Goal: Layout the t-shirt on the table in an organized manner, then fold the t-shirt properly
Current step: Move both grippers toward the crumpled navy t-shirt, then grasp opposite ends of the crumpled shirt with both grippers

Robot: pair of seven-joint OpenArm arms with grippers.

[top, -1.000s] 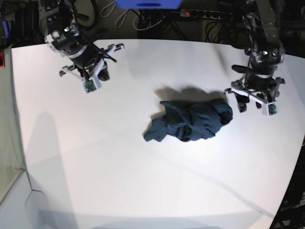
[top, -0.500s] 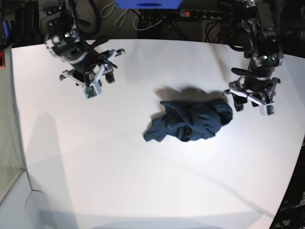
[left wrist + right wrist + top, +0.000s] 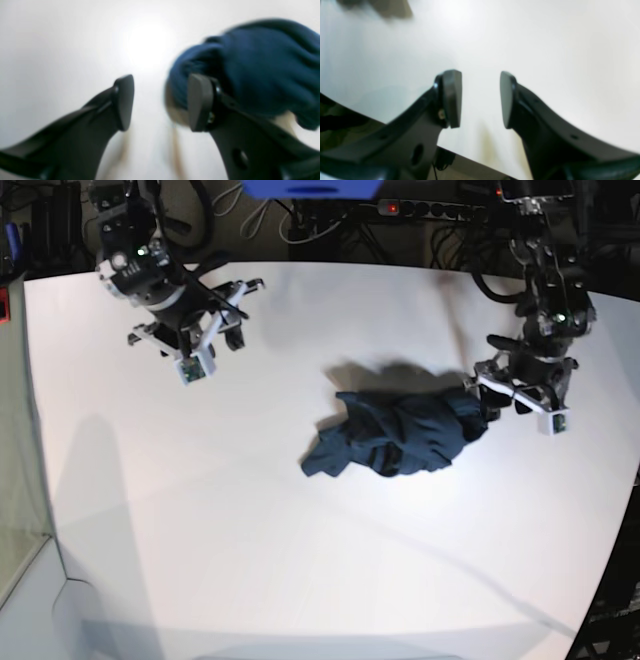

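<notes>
The dark navy t-shirt [image 3: 400, 438] lies crumpled in a heap a little right of the middle of the white table [image 3: 250, 520]. My left gripper [image 3: 505, 407] hovers at the heap's right end. In the left wrist view it [image 3: 161, 100] stands open with table and the shirt's edge showing between its fingers, and the bunched t-shirt [image 3: 262, 70] sits just beyond and beside the right finger [image 3: 198, 102]. Whether that finger touches the cloth I cannot tell. My right gripper [image 3: 222, 338] is far off at the table's back left. It [image 3: 478, 100] is open and empty over bare table [image 3: 557, 50].
A power strip and cables [image 3: 430, 210] run behind the table's curved far edge, and a blue object [image 3: 310, 188] sits at the top. The table's edge shows close under my right gripper [image 3: 470, 162], with dark clutter [image 3: 335, 117] below it.
My left gripper has come down a little beside the shirt's right end. My right gripper has gone from shut to open and has shifted slightly. The shirt has not moved.
</notes>
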